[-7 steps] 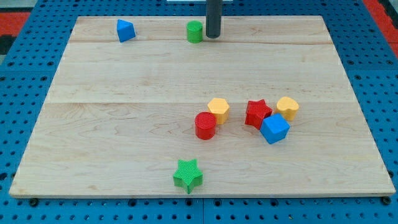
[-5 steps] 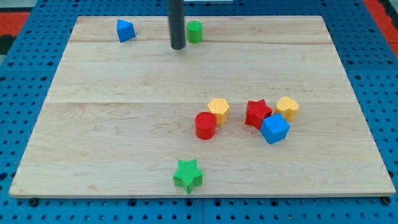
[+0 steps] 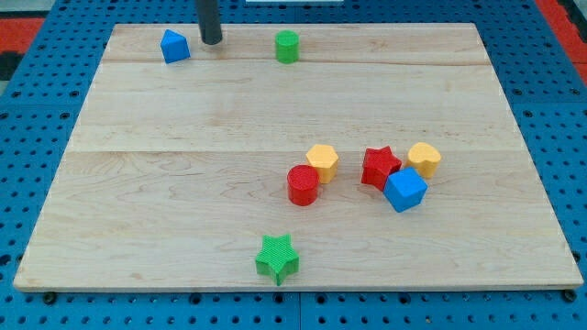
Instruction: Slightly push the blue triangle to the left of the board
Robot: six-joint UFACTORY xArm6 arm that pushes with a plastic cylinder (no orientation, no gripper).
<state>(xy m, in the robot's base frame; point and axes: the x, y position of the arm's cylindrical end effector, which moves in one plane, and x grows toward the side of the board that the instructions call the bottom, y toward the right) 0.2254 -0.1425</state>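
My tip (image 3: 212, 41) is a plain dark rod end, with no gripper on it, so there is nothing that opens or shuts. It sits near the view's top edge of the wooden counter (image 3: 183, 183). The blue triangle (image 3: 174, 46) lies just to the view's left of my tip, close beside it, and I cannot tell if they touch; I think there is a thin gap. That is the side I want to be on, since a push toward the view's left would slide the block the right way. The block is small and stubby, so I see no long side to line up with. There is not much board left past it on the view's left, so I think the push should be gentle. The green cylinder (image 3: 287, 46) stands to the view's right of my tip, well apart, and is not in the way. Far below my tip, toward the view's bottom, are the red cylinder (image 3: 303, 185), a yellow block (image 3: 322, 162), the red star (image 3: 381, 167), the blue cube (image 3: 404, 191) and a yellow heart (image 3: 424, 159), bunched together. The green star (image 3: 277, 258) sits alone near the bottom edge. None of them blocks the path.
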